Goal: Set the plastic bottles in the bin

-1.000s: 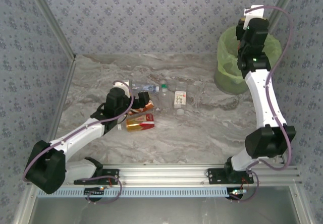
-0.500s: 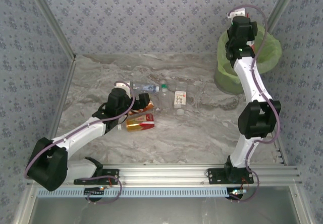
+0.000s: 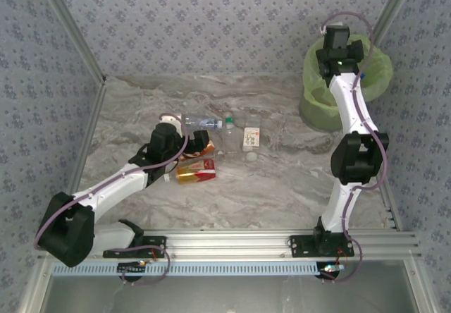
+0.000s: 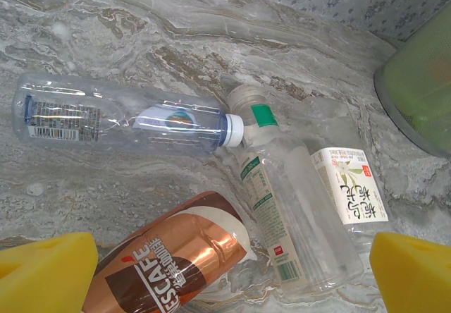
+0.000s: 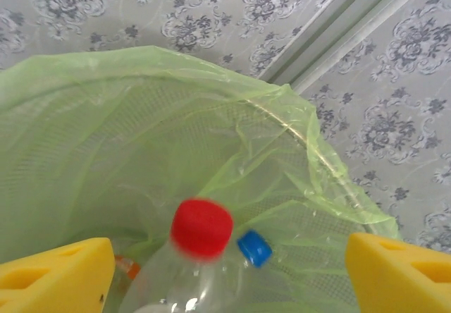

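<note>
**Three cameras, one shared bin**

My overhead camera sits high behind the arm bases, far off. It faces forward and down over the whole table [image 3: 282,179], with the bottles [image 3: 225,138] at frame centre and the bin [image 3: 317,112] at upper right. The left wrist camera hangs close over those same bottles, the bin's rim at its right edge. The right wrist camera peers, very near, into the bin's mouth.

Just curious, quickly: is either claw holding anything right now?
Left gripper: open, empty, above the Nescafe bottle.
Right gripper: open above the bin, red-capped bottle loose between its jaws.
</note>
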You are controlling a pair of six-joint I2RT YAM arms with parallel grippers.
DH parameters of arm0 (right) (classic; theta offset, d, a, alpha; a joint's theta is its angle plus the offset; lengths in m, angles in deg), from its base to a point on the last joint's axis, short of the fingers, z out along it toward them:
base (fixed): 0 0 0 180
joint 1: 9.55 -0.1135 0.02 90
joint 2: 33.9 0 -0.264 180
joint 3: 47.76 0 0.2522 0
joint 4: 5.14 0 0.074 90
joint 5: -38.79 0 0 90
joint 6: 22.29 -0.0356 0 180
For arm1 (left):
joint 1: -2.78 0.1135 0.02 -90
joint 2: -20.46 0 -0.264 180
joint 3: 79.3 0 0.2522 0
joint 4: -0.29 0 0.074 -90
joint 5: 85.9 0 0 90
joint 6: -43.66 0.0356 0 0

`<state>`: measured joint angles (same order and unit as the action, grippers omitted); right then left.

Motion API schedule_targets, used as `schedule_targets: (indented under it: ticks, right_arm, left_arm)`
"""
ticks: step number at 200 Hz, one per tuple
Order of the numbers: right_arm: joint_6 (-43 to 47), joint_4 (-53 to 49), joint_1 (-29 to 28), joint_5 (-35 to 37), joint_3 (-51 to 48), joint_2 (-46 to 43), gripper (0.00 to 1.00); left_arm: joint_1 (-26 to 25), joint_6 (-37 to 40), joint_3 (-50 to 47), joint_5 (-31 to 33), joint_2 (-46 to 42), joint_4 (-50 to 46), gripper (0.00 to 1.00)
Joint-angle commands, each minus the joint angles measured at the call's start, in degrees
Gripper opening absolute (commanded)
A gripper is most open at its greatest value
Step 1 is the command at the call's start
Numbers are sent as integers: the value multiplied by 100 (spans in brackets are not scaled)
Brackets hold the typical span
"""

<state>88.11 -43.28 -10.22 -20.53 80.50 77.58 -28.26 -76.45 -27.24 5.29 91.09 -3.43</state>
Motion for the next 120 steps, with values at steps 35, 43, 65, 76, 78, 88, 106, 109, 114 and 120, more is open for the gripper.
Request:
schedule_targets:
  ticks: [35,43,65,76,78,88,106,109,114,120]
  right_arm:
    - [-508,-510,-43,-483,505,-183,91]
    - [-543,-532,-54,-494,512,-204,92]
    - [-679,-588,-85,-461,521,-299,99]
    - [-775,-657,-105,-450,521,-356,99]
    - [-801,-667,-108,-453,521,-373,99]
    - [-895,-738,-142,-462,493,-445,99]
    - [-1022,-776,-212,-475,335,-634,99]
    - [-1055,-775,-233,-468,300,-676,99]
    - [-1106,-768,-253,-469,228,-745,99]
    - [-1184,-770,-274,-464,141,-832,99]
  left_arm:
    - [40,-59,131,82,91,-7,99]
    - [42,-65,129,84,91,-3,99]
    - [45,-55,160,113,99,-67,99]
    - [47,-65,200,163,106,-174,99]
    - [49,-61,214,173,108,-203,99]
    - [59,-70,285,205,124,-379,99]
    - [74,-83,387,215,126,-694,99]
    - [73,-84,393,213,119,-746,99]
    - [77,-89,412,223,111,-829,99]
    - [77,-91,443,234,101,-960,99]
